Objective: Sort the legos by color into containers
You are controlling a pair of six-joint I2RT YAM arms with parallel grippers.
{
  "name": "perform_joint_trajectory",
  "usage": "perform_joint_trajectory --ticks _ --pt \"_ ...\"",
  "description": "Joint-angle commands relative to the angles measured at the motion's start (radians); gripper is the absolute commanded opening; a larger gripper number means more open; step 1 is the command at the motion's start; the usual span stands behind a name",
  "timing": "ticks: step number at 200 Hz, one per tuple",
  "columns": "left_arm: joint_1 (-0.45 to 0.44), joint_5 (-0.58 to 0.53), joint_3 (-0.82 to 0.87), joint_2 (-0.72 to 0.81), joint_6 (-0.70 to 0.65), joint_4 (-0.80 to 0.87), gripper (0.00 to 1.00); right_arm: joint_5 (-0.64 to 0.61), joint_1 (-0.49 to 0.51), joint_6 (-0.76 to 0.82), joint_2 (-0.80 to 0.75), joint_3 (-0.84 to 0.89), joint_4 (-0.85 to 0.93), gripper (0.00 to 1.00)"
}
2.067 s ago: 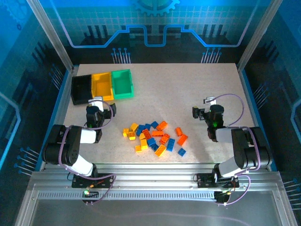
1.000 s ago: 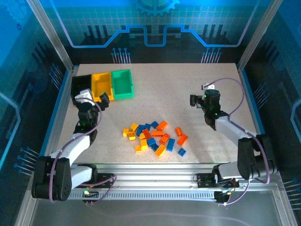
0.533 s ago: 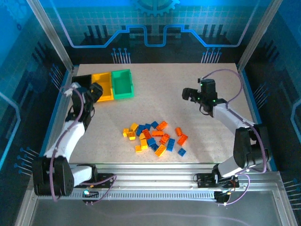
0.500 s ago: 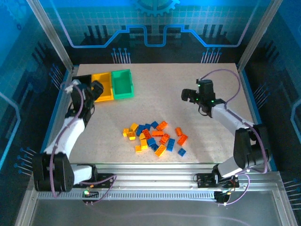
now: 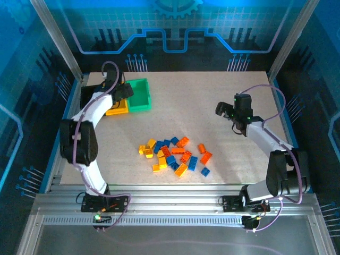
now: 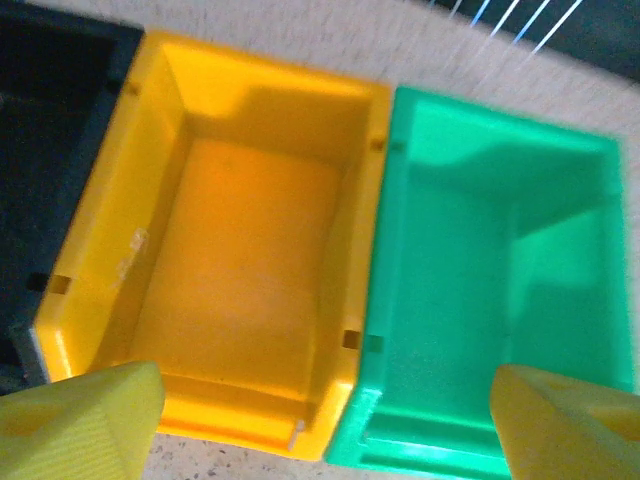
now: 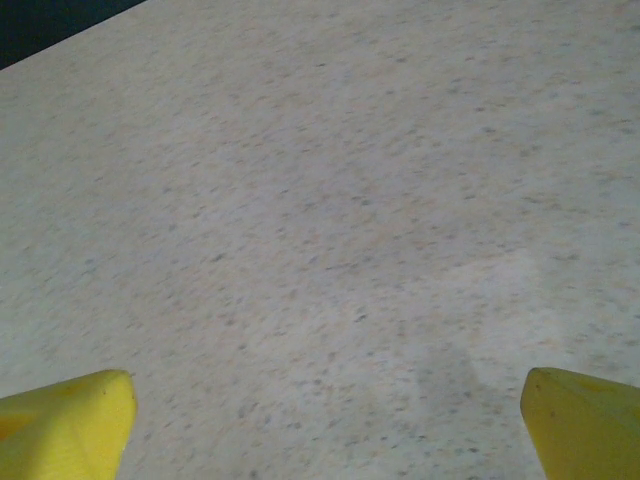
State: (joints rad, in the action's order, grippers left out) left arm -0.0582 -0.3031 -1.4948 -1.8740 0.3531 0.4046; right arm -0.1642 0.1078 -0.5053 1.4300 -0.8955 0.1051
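My left pincer [image 5: 124,91] is stretched to the far left corner of the table [image 5: 212,87], where it hangs over the containers. Its jaws stand wide with nothing between them. In the left wrist view my two yellow fingertips [image 6: 80,420] sit at the bottom corners, one on each side.

Between those fingertips lies the seam where the yellow bin [image 6: 240,270] meets the green bin [image 6: 490,290]. The black bin [image 6: 40,150] is at the left edge of that view, touching the yellow one. The three stand in a row from left to right: black, yellow, green. In the top view my left arm crosses the black bin and hides most of it. From there, the near part of the yellow bin and most of the green bin show.

The legos [image 5: 175,155] lie in a loose heap on the table, near the middle and toward the near edge. They are yellow, blue and orange-red bricks, many of them touching one another. The heap is well apart from the containers.

My right pincer [image 5: 222,110] is on the right side of the table, farther away than the heap and to its right, pointing left. Its jaws are also spread wide and hold nothing. In the right wrist view its fingertips [image 7: 65,425] sit at the bottom corners over bare speckled tabletop. It is well apart from the legos.
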Motion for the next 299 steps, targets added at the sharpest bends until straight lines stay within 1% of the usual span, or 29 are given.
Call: perform_joint_trajectory --ticks 1,29,74,99,114,143,168,184,207,221,239,281,289,299 --pt "-0.011 -0.055 -0.095 -0.086 -0.052 0.127 0.84 0.106 0.004 0.028 -0.056 -0.017 0.012 1.00" --pt "-0.029 -0.097 -0.155 -0.167 -0.063 0.119 0.82 0.118 0.007 0.031 -0.089 -0.019 0.030 1.00" --pt "-0.039 -0.107 -0.233 -0.265 -0.077 0.117 0.73 0.106 0.028 0.033 -0.146 -0.022 0.062 1.00" --pt "-0.050 -0.111 -0.255 -0.303 -0.089 0.125 0.64 0.120 0.031 0.038 -0.175 -0.026 0.076 0.99" --pt "-0.051 -0.114 -0.264 -0.316 -0.093 0.137 0.55 0.127 0.032 0.034 -0.193 -0.022 0.072 0.98" --pt "-0.058 -0.115 -0.263 -0.318 -0.107 0.141 0.42 0.144 0.030 0.009 -0.199 -0.047 0.096 0.94" --pt "-0.078 -0.119 -0.262 -0.317 -0.123 0.151 0.31 0.190 0.032 0.010 -0.187 -0.084 0.124 0.91" --pt "-0.102 -0.127 -0.249 -0.308 -0.132 0.150 0.17 0.206 0.032 0.024 -0.190 -0.089 0.129 0.92" --pt "-0.143 -0.122 -0.234 -0.282 -0.119 0.150 0.00 0.185 0.033 0.025 -0.206 -0.079 0.140 0.93" --pt "-0.175 -0.109 -0.226 -0.260 -0.101 0.152 0.00 0.175 0.032 0.027 -0.218 -0.070 0.143 0.93" --pt "-0.238 -0.114 -0.220 -0.238 -0.079 0.151 0.00 0.168 0.032 0.024 -0.229 -0.052 0.148 0.94" --pt "-0.392 -0.113 -0.264 -0.235 0.059 0.220 0.00 0.155 0.034 0.013 -0.239 -0.019 0.165 0.98" --pt "-0.418 -0.114 -0.272 -0.239 0.086 0.228 0.00 0.157 0.035 0.013 -0.242 -0.014 0.166 1.00" --pt "-0.449 -0.118 -0.285 -0.247 0.109 0.239 0.00 0.157 0.034 0.010 -0.244 -0.010 0.168 1.00"
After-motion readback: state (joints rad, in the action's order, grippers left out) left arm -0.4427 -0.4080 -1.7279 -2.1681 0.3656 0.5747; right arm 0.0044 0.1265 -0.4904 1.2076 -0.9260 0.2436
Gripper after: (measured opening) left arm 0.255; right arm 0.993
